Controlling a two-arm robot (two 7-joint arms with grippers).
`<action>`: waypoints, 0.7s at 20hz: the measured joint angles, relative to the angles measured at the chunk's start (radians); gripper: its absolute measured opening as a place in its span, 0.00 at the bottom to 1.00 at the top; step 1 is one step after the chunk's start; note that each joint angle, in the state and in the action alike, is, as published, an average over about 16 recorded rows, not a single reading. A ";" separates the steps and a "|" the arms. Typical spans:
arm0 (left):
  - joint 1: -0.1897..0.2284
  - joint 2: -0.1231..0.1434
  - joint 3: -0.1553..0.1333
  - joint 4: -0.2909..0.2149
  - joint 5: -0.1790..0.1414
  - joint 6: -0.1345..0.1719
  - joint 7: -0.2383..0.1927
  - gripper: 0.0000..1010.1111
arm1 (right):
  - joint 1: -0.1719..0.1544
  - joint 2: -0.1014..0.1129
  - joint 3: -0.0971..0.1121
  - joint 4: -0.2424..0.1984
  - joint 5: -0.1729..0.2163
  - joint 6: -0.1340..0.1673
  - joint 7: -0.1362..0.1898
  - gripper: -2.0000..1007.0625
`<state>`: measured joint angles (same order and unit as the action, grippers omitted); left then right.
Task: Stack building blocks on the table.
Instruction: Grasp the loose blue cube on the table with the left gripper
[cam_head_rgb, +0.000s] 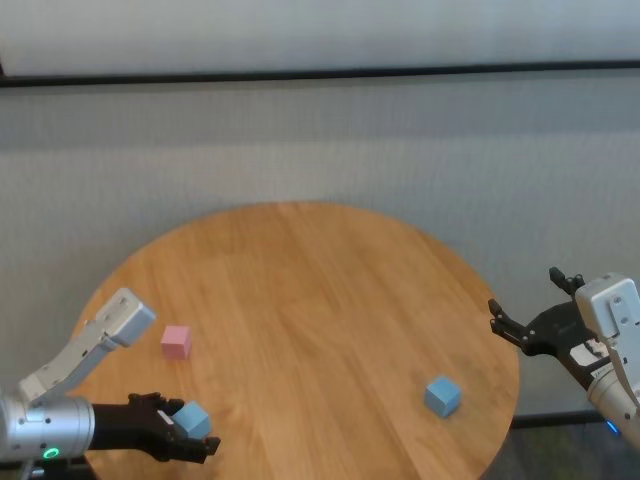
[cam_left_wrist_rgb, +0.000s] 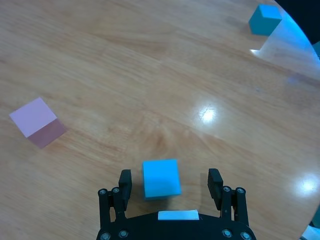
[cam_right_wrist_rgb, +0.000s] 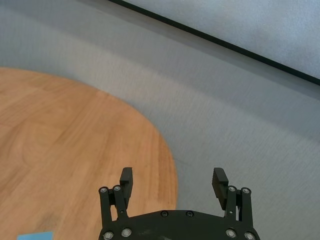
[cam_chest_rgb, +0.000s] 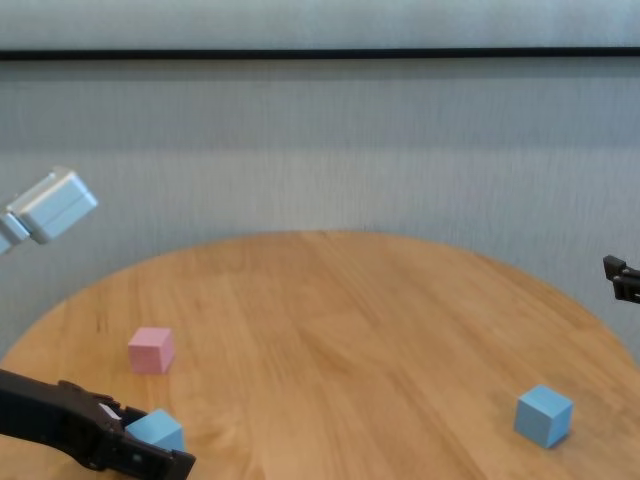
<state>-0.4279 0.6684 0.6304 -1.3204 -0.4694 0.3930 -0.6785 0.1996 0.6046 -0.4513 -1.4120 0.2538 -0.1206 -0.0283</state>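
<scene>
On the desk (cam_head_rgb: 330, 290), nothing blocked the left pincer (cam_left_wrist_rgb: 169, 186), spread around a matte blue block (cam_left_wrist_rgb: 161, 178); the pink block (cam_head_rgb: 176, 341) lay near, another blue block (cam_head_rgb: 442, 396) well apart. The right pincer (cam_right_wrist_rgb: 173, 182) hung spread past the edge.

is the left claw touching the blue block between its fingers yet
Apart: the left wrist view shows wood on both sides between the near blue block and the left claw's open fingers.

Wall (cam_head_rgb: 320, 150): grey surface with a fine ribbed texture, extending behind and to both sides of the furniture. Trim (cam_head_rgb: 320, 74): a thin dark strip across the wall. Wall (cam_head_rgb: 320, 30): pale and plain above the strip. Lighting: even, with bright reflections on glossy surfaces.
</scene>
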 joint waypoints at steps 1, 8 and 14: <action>-0.004 -0.002 0.003 0.004 0.003 0.000 -0.001 0.99 | 0.000 0.000 0.000 0.000 0.000 0.000 0.000 0.99; -0.024 -0.011 0.019 0.024 0.025 -0.006 -0.005 0.99 | 0.000 0.000 0.000 0.000 0.000 0.000 0.000 0.99; -0.030 -0.012 0.024 0.028 0.034 -0.012 -0.007 0.96 | 0.000 0.000 0.000 0.000 0.000 0.000 0.000 0.99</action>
<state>-0.4575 0.6565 0.6547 -1.2921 -0.4358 0.3808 -0.6851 0.1996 0.6046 -0.4513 -1.4120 0.2538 -0.1206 -0.0283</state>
